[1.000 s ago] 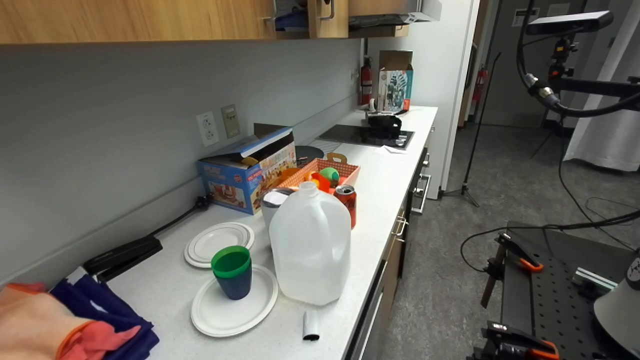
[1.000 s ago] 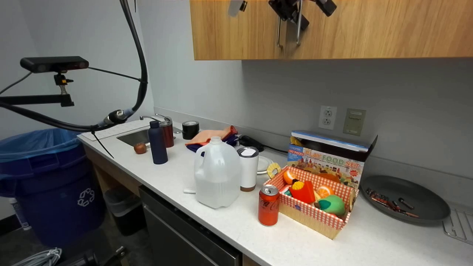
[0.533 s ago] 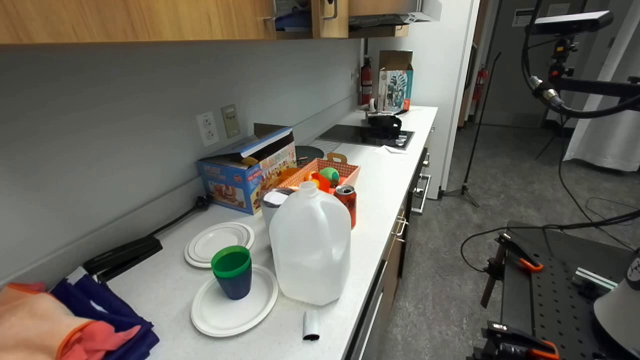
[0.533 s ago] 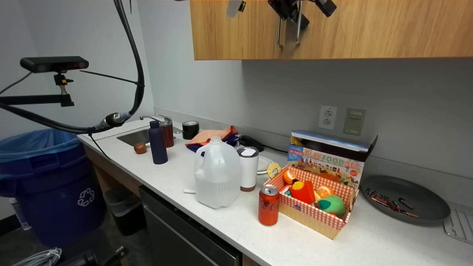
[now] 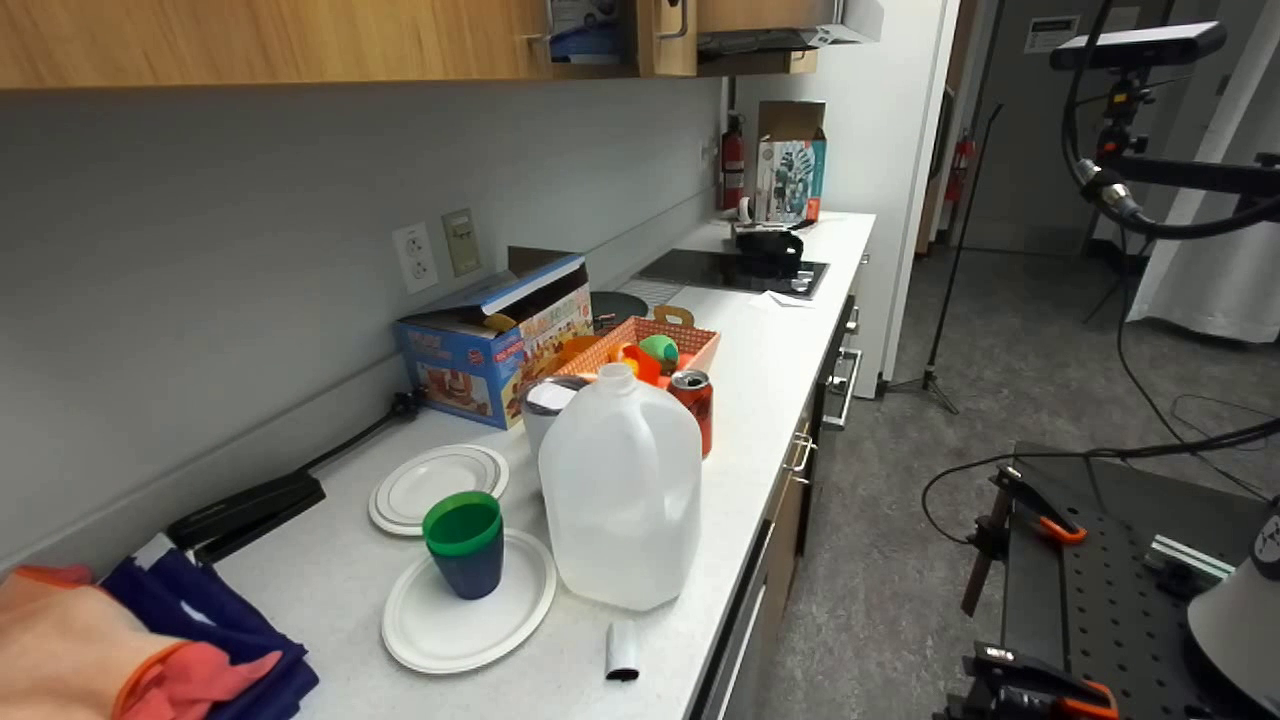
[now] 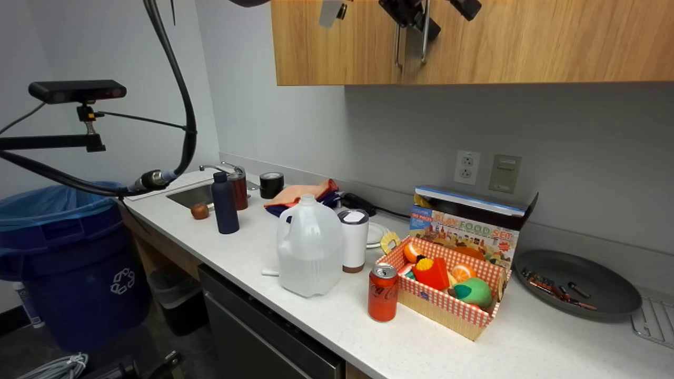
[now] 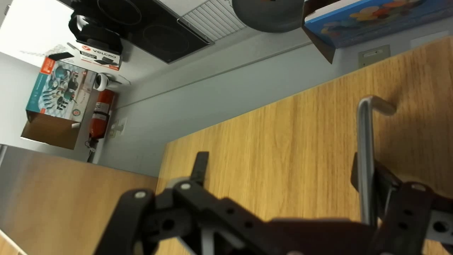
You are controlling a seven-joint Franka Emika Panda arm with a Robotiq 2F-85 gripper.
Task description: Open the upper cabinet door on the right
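Note:
The upper cabinet door (image 7: 265, 148) is a light-brown wood panel, also in both exterior views (image 5: 672, 60) (image 6: 537, 47). It stands partly open; an exterior view shows the gap and a blue item (image 5: 585, 42) inside the cabinet. Its silver handle (image 7: 365, 152) shows in both exterior views (image 5: 683, 22) (image 6: 425, 42). My gripper (image 7: 279, 168) is open in the wrist view. One finger sits behind the handle, between bar and panel; the other is apart, over the panel. In an exterior view the gripper (image 6: 451, 20) is cut by the top edge.
A matching closed door (image 6: 337, 52) with its own handle adjoins this door. Below, the counter (image 6: 532, 358) bears a plastic jug (image 6: 310, 247), a red can (image 6: 383, 292) and a toy-food basket (image 6: 442, 310). A camera (image 6: 78, 91) on a stand is near the arm's cable (image 6: 184, 95).
The door has swung wider: its free edge and handle have shifted, and the gap into the cabinet has grown. The gripper has moved slightly with the handle, and the arm's cable has shifted.

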